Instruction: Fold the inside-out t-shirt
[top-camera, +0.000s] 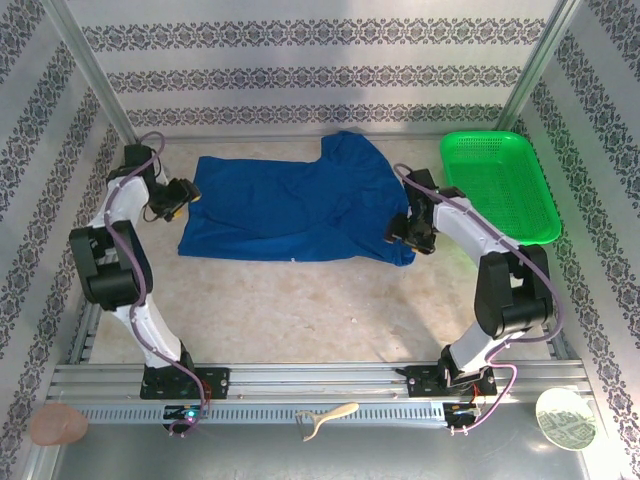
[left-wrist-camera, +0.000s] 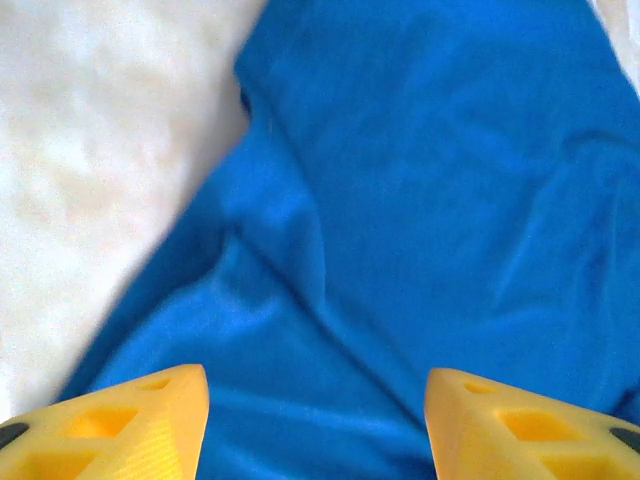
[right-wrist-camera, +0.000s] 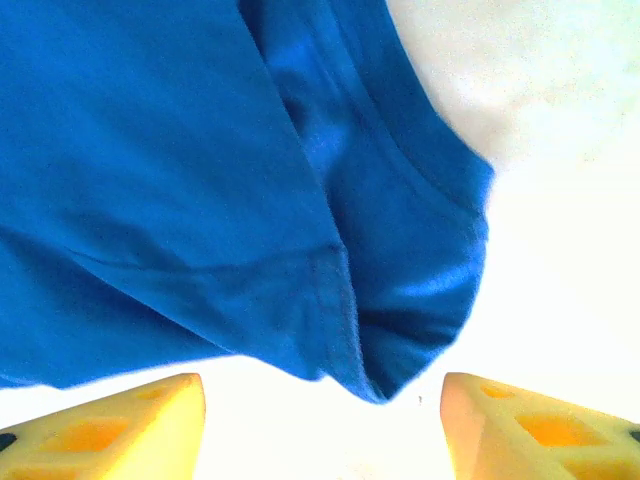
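Note:
The inside-out t-shirt (top-camera: 290, 205), royal blue, lies spread across the back half of the table, with a sleeve sticking out towards the far wall. My left gripper (top-camera: 190, 195) is at the shirt's left edge. In the left wrist view, its yellow fingers (left-wrist-camera: 130, 420) stand wide apart over wrinkled blue cloth (left-wrist-camera: 420, 200), pinching nothing. My right gripper (top-camera: 400, 232) is at the shirt's near right corner. It (right-wrist-camera: 322, 430) is open in the right wrist view, and the hemmed corner of the shirt (right-wrist-camera: 380, 380) hangs just ahead of the gap.
A green mesh basket (top-camera: 500, 185) stands at the back right, close to my right arm. Patterned walls enclose the table on three sides. Bare tabletop (top-camera: 300, 310) runs from the shirt to the near rail (top-camera: 320, 385).

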